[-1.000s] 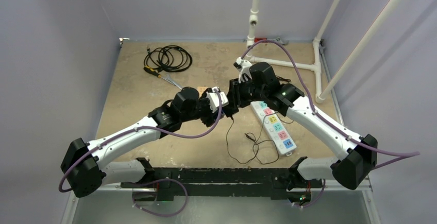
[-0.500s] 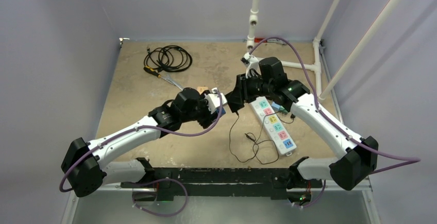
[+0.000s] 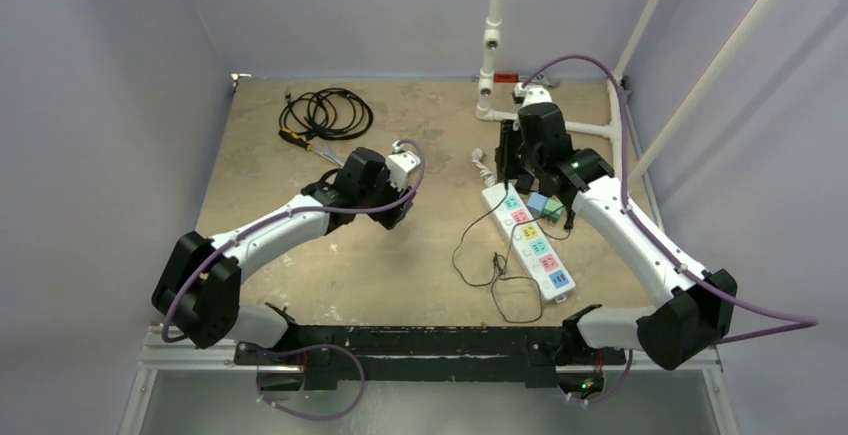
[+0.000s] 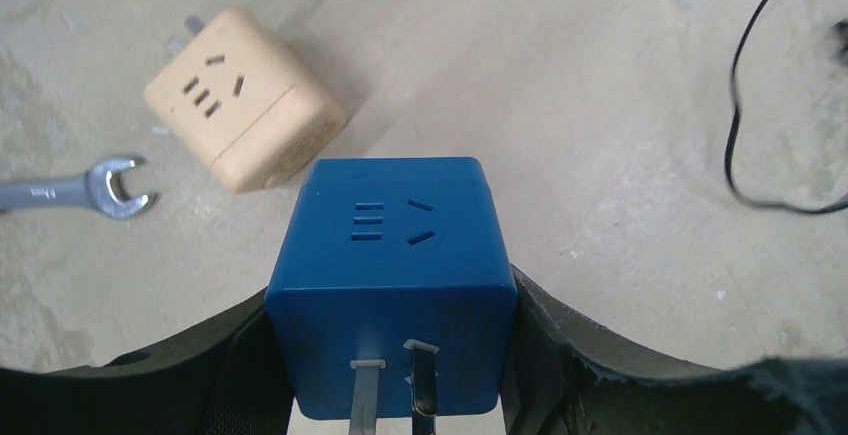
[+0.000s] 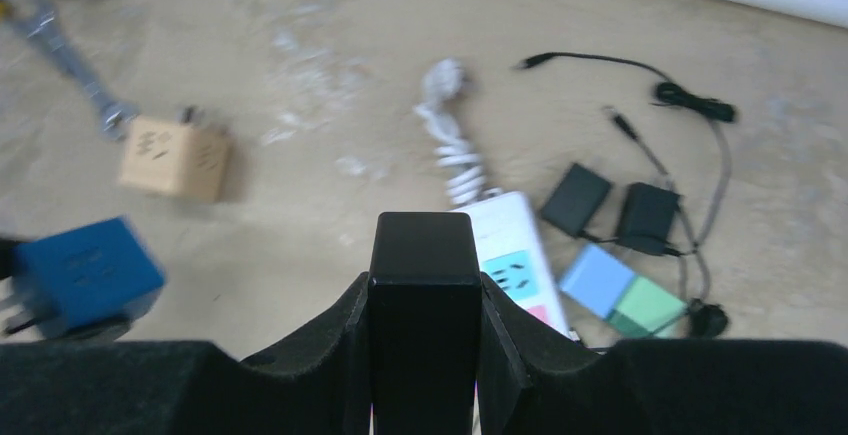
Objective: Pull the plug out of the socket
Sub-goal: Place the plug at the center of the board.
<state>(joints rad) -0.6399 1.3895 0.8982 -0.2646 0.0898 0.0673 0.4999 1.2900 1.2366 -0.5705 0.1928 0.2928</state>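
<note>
Grips the blue cube socket (image 4: 390, 245) in the left gripper (image 4: 395, 355), jaws partway apart and pressed flat against two opposite sides of the cube. Shows one slotted face to the wrist camera and two metal prongs on the face nearest it. Appears raised off the counter (image 3: 280, 155), near a beige cube socket (image 4: 245, 100) lying tilted on the surface. Beside that, the open end of a wrench (image 4: 90, 190).

Pinches the black plug (image 5: 422, 255) in the right gripper (image 5: 422, 355), jaws set narrower than on the left and clenched on both sides of the upright black block. Hangs over the far end of a white power strip (image 5: 505, 255); cannot tell from the wrist view whether there is any contact with it.

Well apart, plug and blue socket: in the right wrist view, blue cube far off at the left edge, bare counter between, nothing joining the two. In the top view, arms spread to either side of the counter's middle.
</note>
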